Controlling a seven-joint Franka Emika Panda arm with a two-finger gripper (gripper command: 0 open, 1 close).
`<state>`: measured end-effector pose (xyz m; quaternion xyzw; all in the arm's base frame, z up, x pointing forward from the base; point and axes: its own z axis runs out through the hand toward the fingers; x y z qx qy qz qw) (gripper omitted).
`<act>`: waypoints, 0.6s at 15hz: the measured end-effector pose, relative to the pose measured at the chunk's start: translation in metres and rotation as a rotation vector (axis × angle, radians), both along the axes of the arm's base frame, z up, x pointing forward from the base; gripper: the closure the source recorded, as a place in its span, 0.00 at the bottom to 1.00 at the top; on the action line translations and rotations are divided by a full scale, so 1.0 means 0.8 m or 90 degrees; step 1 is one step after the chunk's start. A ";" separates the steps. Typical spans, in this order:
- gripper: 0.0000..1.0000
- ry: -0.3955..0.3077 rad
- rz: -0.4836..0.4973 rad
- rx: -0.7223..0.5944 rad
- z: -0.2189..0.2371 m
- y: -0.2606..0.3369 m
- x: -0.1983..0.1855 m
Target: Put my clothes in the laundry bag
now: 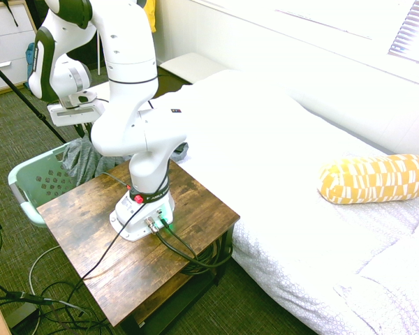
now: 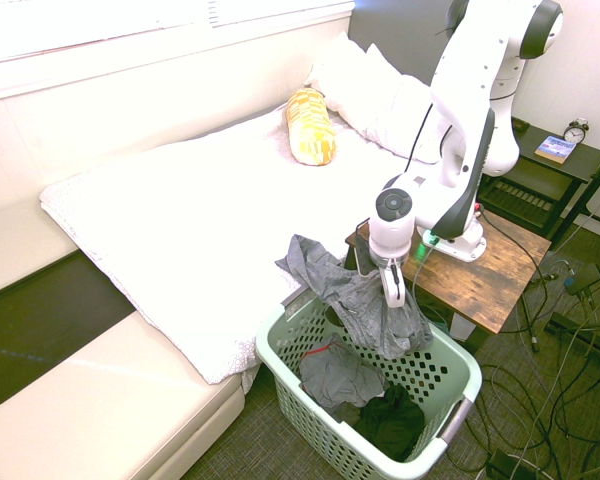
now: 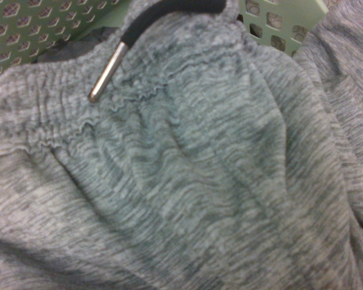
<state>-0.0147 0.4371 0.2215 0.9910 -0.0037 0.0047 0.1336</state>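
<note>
Here, the white arm's gripper (image 2: 393, 297), fingers pinched on the grey clothes (image 2: 365, 300), hangs over the mint-green laundry bag (image 2: 450, 420), the garment draped across its rim beside the bed (image 2: 180, 220); a metal-tipped drawstring (image 3: 109, 72) shows; no writing is legible.

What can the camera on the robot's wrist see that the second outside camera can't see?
Only the wrist view shows a black drawstring with a shiny metal tip and the garment's gathered waistband. Only the second exterior view shows the gripper shut on the grey garment, which drapes over the basket's rim, plus darker clothes inside, the white bed and the yellow cushion. Both show the grey garment and the mint-green laundry basket.
</note>
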 end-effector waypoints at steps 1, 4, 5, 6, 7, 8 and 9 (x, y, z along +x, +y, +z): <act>0.00 0.000 -0.002 0.002 0.001 0.001 0.006; 0.00 -0.005 -0.016 0.012 0.007 0.007 0.033; 0.00 -0.007 -0.028 0.023 0.013 0.012 0.055; 0.00 -0.010 -0.041 0.040 0.021 0.017 0.090; 0.00 -0.016 -0.058 0.059 0.028 0.017 0.141; 0.00 -0.016 -0.075 0.072 0.033 0.011 0.193; 0.00 -0.013 -0.099 0.079 0.034 0.000 0.247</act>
